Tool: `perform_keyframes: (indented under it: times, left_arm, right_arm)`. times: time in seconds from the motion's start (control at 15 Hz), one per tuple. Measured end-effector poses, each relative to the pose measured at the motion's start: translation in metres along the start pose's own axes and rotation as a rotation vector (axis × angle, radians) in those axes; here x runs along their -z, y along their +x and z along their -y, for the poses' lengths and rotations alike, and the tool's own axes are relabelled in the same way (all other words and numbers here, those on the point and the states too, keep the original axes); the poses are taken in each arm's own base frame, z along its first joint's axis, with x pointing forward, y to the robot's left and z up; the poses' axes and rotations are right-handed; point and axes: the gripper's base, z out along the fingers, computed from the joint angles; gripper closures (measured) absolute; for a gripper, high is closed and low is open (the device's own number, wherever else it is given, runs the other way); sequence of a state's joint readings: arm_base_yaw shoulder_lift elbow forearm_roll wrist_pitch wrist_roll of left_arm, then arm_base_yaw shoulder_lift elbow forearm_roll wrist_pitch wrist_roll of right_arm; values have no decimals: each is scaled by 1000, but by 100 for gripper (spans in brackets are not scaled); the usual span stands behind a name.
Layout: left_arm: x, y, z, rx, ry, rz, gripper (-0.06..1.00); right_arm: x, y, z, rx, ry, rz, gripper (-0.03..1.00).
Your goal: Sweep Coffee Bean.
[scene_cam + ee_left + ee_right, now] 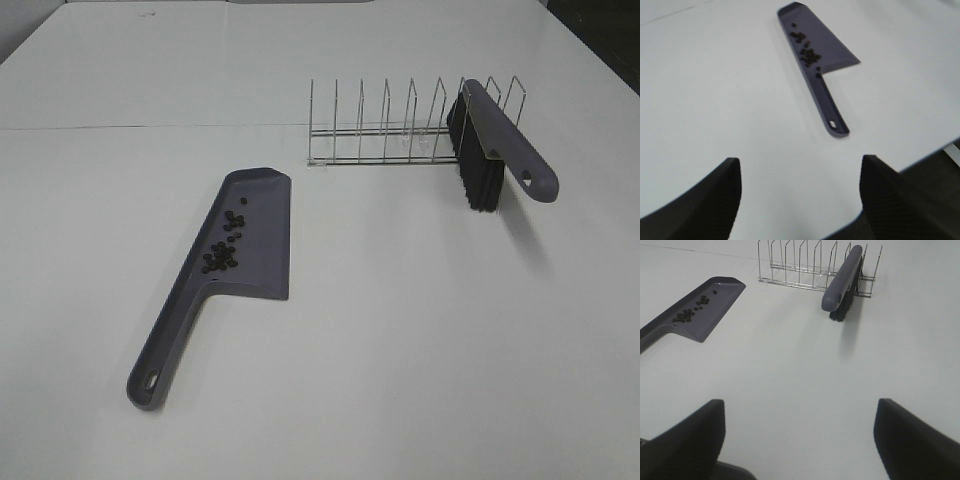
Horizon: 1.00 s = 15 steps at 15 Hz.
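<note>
Both grippers, left (800, 200) and right (800, 440), open over bare tabletop (400, 350). We see beans (225, 245) in dustpan (270, 260): light, hard, roll-prone. We'd grip pan handle (160, 355), keep level.

Matt grey-purple plastic dustpan (250, 240), shiny thin metal wire rack (385, 125), smooth matt white table (400, 350).

Bare surface (420, 330) lies open between the dustpan (215, 275) and the brush (495, 145). The wire rack (390, 125) stands just behind the dustpan, with the brush resting against its right end
</note>
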State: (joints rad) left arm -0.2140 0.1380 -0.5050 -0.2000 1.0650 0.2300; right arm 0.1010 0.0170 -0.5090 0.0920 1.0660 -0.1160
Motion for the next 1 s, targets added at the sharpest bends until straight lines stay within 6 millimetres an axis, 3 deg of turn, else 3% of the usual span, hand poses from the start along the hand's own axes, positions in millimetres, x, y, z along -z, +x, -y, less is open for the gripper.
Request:
perform_keyframes:
  times: [0.2, 1.0]
  left_arm:
    - [15, 9, 5, 52, -146, 125, 32]
    - [17, 11, 5, 46, -159, 134, 32]
  right_arm:
    - [0, 0, 0, 0, 0, 0, 20]
    - [0, 0, 0, -33, 64, -1, 20]
